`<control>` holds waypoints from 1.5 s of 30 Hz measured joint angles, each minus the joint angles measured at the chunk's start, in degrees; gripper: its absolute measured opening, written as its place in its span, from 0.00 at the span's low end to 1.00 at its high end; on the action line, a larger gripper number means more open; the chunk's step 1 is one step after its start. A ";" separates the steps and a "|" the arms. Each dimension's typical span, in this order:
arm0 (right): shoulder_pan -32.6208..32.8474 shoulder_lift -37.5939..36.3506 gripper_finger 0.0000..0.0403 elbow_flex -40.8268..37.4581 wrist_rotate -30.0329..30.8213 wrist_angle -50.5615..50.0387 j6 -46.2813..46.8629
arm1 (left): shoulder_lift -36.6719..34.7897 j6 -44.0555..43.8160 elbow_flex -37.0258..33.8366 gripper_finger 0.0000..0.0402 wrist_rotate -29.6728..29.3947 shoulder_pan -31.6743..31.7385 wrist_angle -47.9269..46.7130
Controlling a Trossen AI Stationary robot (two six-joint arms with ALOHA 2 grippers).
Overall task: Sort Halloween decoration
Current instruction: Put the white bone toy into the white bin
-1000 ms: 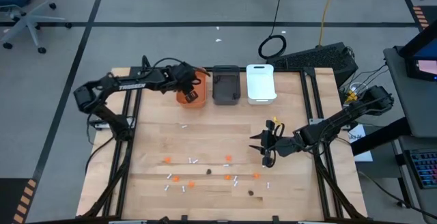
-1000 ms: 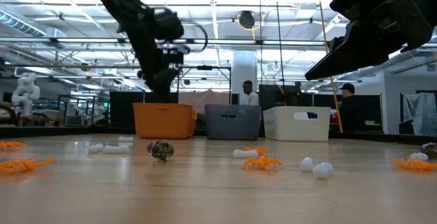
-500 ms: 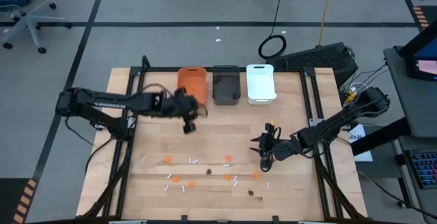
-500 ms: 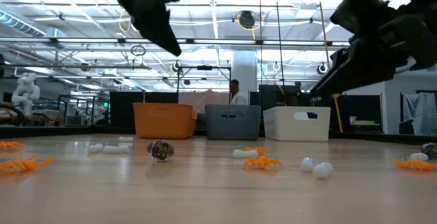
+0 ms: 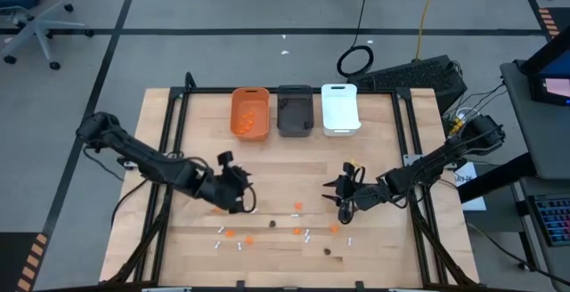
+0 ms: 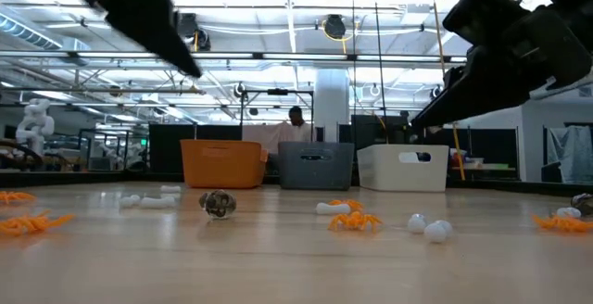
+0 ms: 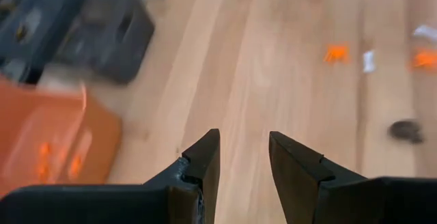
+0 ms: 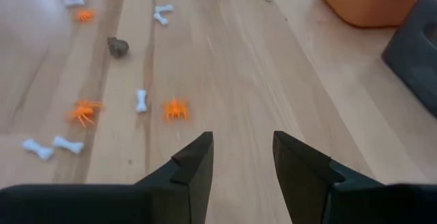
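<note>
The Halloween decoration lies scattered on the near half of the table: orange spiders (image 5: 297,206), white bones (image 5: 252,210) and two dark lumps (image 5: 328,250). My left gripper (image 5: 239,194) hangs open over bare wood left of centre, just above a few pieces, touching nothing. Its wrist view shows the open fingers (image 7: 244,142), with an orange spider (image 7: 334,52) and a dark lump (image 7: 407,130) ahead. My right gripper (image 5: 343,198) is open too, raised over the right of the scatter. In its wrist view (image 8: 243,142) an orange spider (image 8: 175,108) and a bone (image 8: 141,100) lie ahead.
Three bins stand in a row at the far edge: orange (image 5: 250,114) with orange pieces inside, dark grey (image 5: 295,111) and white (image 5: 339,109). Bare wood lies between the bins and the scatter. A person stands in the room behind the bins (image 6: 296,119).
My left arm has swung away from the orange bin toward the near edge and now hangs over the table left of centre, beside the scattered pieces. My right gripper has eased slightly toward the near edge. The pieces on the table have not moved.
</note>
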 joint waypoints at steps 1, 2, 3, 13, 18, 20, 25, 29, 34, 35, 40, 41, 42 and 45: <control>0.00 -0.02 0.34 0.02 0.01 0.12 0.13 | 0.00 -2.10 -1.28 0.31 -0.82 -0.64 0.07; 0.00 -0.02 0.34 0.02 0.01 -0.01 0.27 | 0.00 -4.25 -2.49 0.31 -1.71 -1.19 0.30; 0.00 0.05 0.34 0.02 0.01 -0.07 0.38 | 0.00 -6.31 -3.71 0.31 -2.27 -1.65 0.48; 1.42 0.66 0.34 0.00 0.03 0.62 1.57 | 0.00 -12.01 -16.22 0.31 -7.99 -3.88 17.75; 1.57 0.66 0.34 0.00 0.02 0.78 1.57 | 0.00 -12.02 -21.40 0.31 -9.54 -3.88 23.21; 1.57 0.66 0.34 0.00 0.03 0.74 1.46 | 0.00 -12.02 -22.71 0.31 -10.55 -3.88 24.01; 1.53 0.66 0.34 0.00 0.08 0.75 0.30 | 0.00 -12.04 -25.90 0.31 -13.67 -3.85 24.99; 1.53 0.66 0.34 0.00 0.15 0.73 -0.14 | 0.00 -12.97 -29.37 0.31 -15.56 -3.77 26.20; 1.53 0.66 0.34 0.00 0.21 0.71 -0.18 | 0.00 -14.99 -33.65 0.31 -16.91 -3.77 31.47; 1.53 0.66 0.34 0.00 0.23 0.71 -0.23 | 0.01 -15.01 -34.45 0.31 -17.35 -3.65 33.55; 1.51 0.66 0.34 0.00 0.41 0.71 -0.79 | 0.02 -17.84 -38.31 0.31 -17.75 -0.75 39.56; 1.51 0.66 0.34 0.00 0.43 0.71 -0.82 | 0.02 -17.50 -38.87 0.31 -17.07 -0.14 41.09; 1.51 0.66 0.34 0.00 0.44 0.71 -0.82 | 0.02 -16.31 -39.51 0.31 -16.63 0.39 42.73; 1.51 0.66 0.34 0.00 0.45 0.72 -0.82 | 0.02 -10.34 -40.79 0.31 -14.37 2.00 48.50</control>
